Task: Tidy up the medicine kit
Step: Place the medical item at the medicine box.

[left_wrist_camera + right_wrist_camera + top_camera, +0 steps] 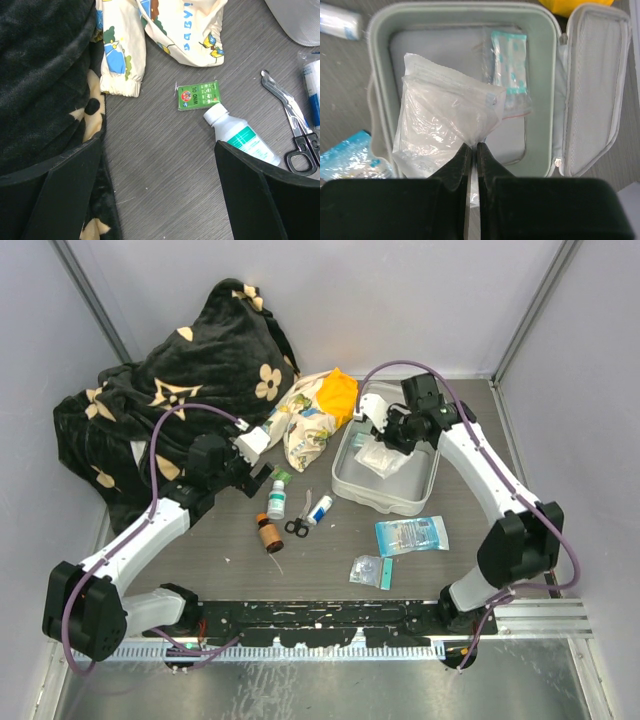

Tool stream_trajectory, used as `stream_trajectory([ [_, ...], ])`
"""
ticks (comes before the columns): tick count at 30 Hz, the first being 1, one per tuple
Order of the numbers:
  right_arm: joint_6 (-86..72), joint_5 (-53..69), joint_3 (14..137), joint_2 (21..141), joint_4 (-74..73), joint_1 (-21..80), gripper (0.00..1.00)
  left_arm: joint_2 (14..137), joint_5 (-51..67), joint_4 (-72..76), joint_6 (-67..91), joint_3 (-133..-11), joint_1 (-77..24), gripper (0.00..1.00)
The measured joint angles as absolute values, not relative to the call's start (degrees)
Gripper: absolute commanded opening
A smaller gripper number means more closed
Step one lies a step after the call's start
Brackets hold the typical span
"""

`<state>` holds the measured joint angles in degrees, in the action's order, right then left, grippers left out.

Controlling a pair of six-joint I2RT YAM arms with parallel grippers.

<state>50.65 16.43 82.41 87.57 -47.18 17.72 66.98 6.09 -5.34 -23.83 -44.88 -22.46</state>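
Observation:
The medicine kit point(418, 492) is a pale grey zip case lying open at the right, its lid point(596, 90) folded back. A teal-printed sachet point(509, 65) lies inside the tray point(376, 105). My right gripper point(474, 146) hangs over the tray, shut on the corner of a crumpled clear plastic bag point(437, 125); from above the gripper point(385, 440) is over the kit's far half. My left gripper point(157, 150) is open over bare table, empty, with black blanket beside its left finger and a white bottle point(242, 137) by its right one; from above it point(252, 462) sits left of centre.
Loose on the table: green packet point(199, 95), scissors point(292, 125), blue-white tube point(320, 508), brown bottle point(268, 533), blue packet point(410, 536), small clear packet point(368, 570). A black flowered blanket point(170, 390) fills the back left. A printed-and-orange cloth bundle point(315, 415) lies beside the kit.

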Motion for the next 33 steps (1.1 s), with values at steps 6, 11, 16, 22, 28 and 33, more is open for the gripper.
stream_trajectory([
  [6, 57.63, 13.54, 85.89, 96.64, -49.91, 12.19, 0.07, 67.16, 6.57, -6.24, -25.21, -44.88, -22.46, 0.98],
  [11, 62.65, 12.25, 86.06, 101.30, -51.55, 9.17, 0.07, 67.16, 6.87, -6.26, -26.20, -44.88, -22.46, 0.98],
  [16, 66.39, 11.81, 86.35, 103.63, -52.36, 8.45, 0.07, 67.16, 6.92, -6.26, -26.48, -44.88, -22.46, 0.98],
  [22, 70.00, 10.31, 87.94, 106.78, -52.31, 8.43, 0.07, 67.13, 6.92, -6.26, -26.65, -44.88, -22.46, 0.98],
  [28, 72.36, 7.49, 90.13, 111.57, -52.23, 8.40, 0.07, 67.13, 6.92, -6.26, -27.03, -44.88, -22.46, 0.98],
  [33, 73.43, 5.98, 92.62, 114.56, -52.16, 8.38, 0.08, 67.13, 6.90, -6.26, -27.75, -44.88, -22.46, 0.98],
])
